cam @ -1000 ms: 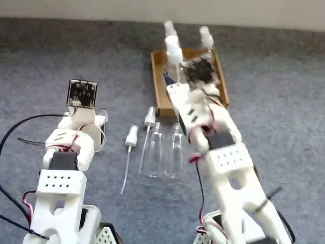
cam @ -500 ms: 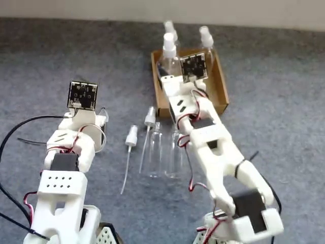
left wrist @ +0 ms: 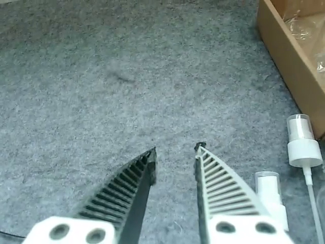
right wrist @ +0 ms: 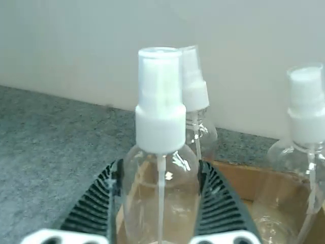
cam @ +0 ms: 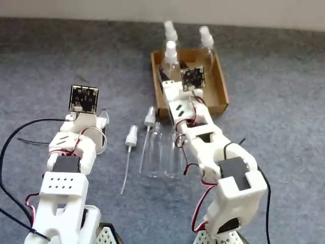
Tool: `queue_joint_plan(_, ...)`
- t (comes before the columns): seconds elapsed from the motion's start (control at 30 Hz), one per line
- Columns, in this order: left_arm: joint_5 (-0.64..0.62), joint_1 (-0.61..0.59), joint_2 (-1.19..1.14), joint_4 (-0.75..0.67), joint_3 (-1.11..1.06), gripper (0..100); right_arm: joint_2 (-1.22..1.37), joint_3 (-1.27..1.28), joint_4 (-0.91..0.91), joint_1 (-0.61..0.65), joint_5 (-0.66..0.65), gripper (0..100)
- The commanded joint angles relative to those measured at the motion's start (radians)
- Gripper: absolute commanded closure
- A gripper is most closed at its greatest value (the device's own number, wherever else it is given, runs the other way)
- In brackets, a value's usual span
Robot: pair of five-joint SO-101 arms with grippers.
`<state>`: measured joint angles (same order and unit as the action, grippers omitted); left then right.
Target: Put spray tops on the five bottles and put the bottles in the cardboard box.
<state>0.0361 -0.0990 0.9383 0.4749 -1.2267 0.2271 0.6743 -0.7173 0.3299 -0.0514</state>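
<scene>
The right gripper (right wrist: pixel 160 169) was seen pinched on a capped bottle (right wrist: pixel 160 201), one ribbed finger (right wrist: pixel 99 203) pressed to each side of the clear body. The bottle was held upright between the jaws, its white spray top (right wrist: pixel 161 109) rising above the fingertips and its dip tube running down the middle. From the high view this bottle (cam: pixel 170 60) was placed at the far left part of the cardboard box (cam: pixel 222 91), just ahead of the right arm's wrist. Two more capped bottles (cam: pixel 170 29) (cam: pixel 205 36) were seen upright at the far end of the box; whether both stood inside it could not be told.

The left gripper (left wrist: pixel 175 150) was held spread, nothing between its fingers, above the grey carpet (left wrist: pixel 101 76). Two loose spray tops (cam: pixel 131 136) (cam: pixel 150 117) were laid on the carpet between the arms, close beside the left gripper and apart from it. Two uncapped bottles (cam: pixel 155 150) (cam: pixel 175 150) were laid side by side next to those tops, just short of the box
</scene>
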Motion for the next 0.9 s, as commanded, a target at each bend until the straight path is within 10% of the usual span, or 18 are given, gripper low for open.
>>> queue_joint_plan(0.0,-0.008,-0.005,0.008,-0.021,0.007,87,0.018,-0.119,-0.028,-0.021,0.009,99.5)
queue_joint_plan(0.87,-0.008,-0.005,0.008,-0.021,0.005,87,0.074,-0.162,-0.028,-0.024,0.08,99.5)
